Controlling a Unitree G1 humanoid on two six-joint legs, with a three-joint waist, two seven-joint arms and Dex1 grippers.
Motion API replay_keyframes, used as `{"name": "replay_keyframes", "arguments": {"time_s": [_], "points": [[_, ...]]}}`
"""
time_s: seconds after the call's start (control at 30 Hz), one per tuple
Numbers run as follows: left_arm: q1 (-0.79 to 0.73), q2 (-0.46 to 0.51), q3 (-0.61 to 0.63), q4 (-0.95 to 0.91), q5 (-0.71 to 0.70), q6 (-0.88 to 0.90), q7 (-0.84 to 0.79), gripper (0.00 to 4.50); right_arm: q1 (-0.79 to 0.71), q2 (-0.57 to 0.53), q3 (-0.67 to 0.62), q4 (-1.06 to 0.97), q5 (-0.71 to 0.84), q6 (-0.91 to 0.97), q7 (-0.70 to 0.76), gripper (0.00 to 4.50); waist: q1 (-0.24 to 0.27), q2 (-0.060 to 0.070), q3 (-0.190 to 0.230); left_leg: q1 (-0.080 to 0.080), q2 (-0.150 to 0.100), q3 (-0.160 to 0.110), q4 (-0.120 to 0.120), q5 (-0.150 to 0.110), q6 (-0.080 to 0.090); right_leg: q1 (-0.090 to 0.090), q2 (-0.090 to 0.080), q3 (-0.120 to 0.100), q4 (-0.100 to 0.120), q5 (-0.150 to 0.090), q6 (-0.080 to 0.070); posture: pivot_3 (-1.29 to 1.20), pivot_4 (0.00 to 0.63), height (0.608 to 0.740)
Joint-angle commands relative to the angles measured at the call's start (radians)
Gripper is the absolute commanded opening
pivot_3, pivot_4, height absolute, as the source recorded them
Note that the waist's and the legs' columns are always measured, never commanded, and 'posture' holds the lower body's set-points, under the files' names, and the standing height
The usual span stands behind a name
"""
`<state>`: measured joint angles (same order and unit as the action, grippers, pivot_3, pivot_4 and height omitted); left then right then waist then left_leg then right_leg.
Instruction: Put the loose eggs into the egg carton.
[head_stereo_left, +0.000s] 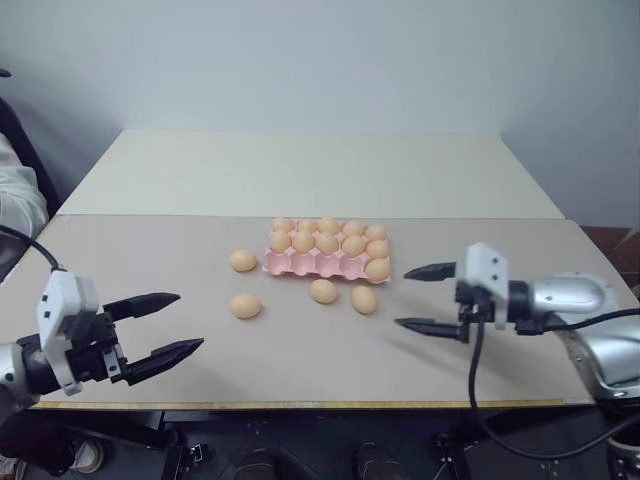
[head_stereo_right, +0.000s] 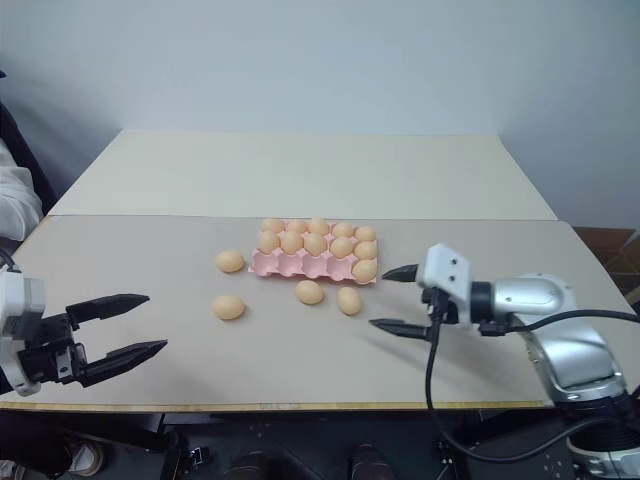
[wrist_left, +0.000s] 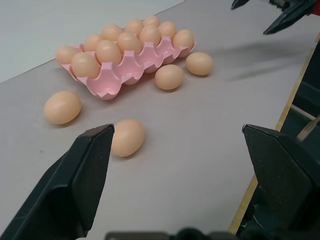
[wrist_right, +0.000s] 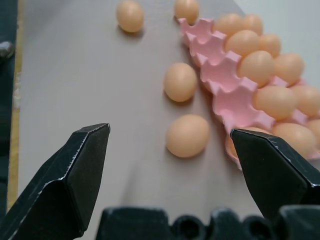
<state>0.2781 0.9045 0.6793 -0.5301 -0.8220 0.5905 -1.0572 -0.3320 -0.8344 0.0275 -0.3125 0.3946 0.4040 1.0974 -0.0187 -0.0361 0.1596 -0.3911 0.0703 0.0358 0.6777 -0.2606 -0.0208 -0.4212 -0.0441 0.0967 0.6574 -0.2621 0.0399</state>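
Right wrist view: loose eggs (wrist_right: 187, 135) ahead between wide, empty jaws, beside egg carton (wrist_right: 220, 75).

Looking like a robot test lab, not a home or kitchen. Plain beige bench (head_stereo_left: 150, 260) is sitting against a bare grey-white wall (head_stereo_left: 320, 60), with a second, paler tabletop (head_stereo_left: 310, 170) butting up behind it. Nothing domestic is showing around it. A black cable (head_stereo_left: 478, 400) is hanging loose off the right arm below the bench edge. A person's white sleeve (head_stereo_left: 18, 195) is showing at the left edge, someone sitting beside the setup.
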Motion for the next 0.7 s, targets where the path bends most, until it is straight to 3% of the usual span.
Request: {"name": "replay_keyframes", "arguments": {"time_s": [0.03, 0.17, 0.47, 0.57, 0.7], "points": [[-0.026, 0.022, -0.012, 0.016, 0.000, -0.004, -0.013, 4.48, -0.056, 0.064, 0.084, 0.015, -0.088, 0.001, -0.083, 4.50, -0.002, 0.000, 0.000, 0.000, 0.000, 0.000, 0.000, 0.000, 0.000, 0.000, 0.000, 0.000, 0.000, 0.000, 0.000, 0.00, 0.150, 0.740], [-0.051, 0.031, -0.035, 0.030, 0.005, -0.007, -0.015, 4.48, -0.136, 0.155, 0.203, 0.105, -0.232, 0.033, -0.194, 4.50, -0.006, 0.000, 0.000, 0.001, 0.000, 0.000, 0.000, 0.000, 0.000, 0.000, 0.000, 0.000, 0.001, 0.000, 0.000, 0.00, 0.150, 0.740], [-0.052, 0.031, -0.039, 0.027, 0.011, -0.007, -0.018, 4.48, -0.186, 0.228, 0.287, 0.172, -0.325, 0.070, -0.234, 4.50, 0.000, 0.000, 0.000, -0.002, 0.000, 0.000, 0.000, 0.000, 0.000, -0.002, 0.000, -0.001, 0.000, 0.000, 0.000, 0.00, 0.150, 0.740], [-0.050, 0.031, -0.039, 0.027, 0.014, -0.008, -0.019, 4.50, -0.187, 0.239, 0.299, 0.178, -0.338, 0.090, -0.231, 3.91, 0.000, 0.000, 0.000, -0.001, 0.000, 0.000, 0.000, 0.000, 0.000, -0.002, 0.000, -0.001, 0.001, 0.000, -0.001, 0.00, 0.150, 0.740], [-0.052, 0.030, -0.041, 0.026, 0.018, -0.008, -0.018, 4.50, -0.182, 0.250, 0.297, 0.179, -0.342, 0.097, -0.235, 2.57, 0.000, 0.000, 0.000, -0.001, 0.000, 0.000, 0.000, 0.000, 0.000, -0.001, 0.000, -0.001, 0.001, 0.000, -0.001, 0.00, 0.150, 0.740]]}}
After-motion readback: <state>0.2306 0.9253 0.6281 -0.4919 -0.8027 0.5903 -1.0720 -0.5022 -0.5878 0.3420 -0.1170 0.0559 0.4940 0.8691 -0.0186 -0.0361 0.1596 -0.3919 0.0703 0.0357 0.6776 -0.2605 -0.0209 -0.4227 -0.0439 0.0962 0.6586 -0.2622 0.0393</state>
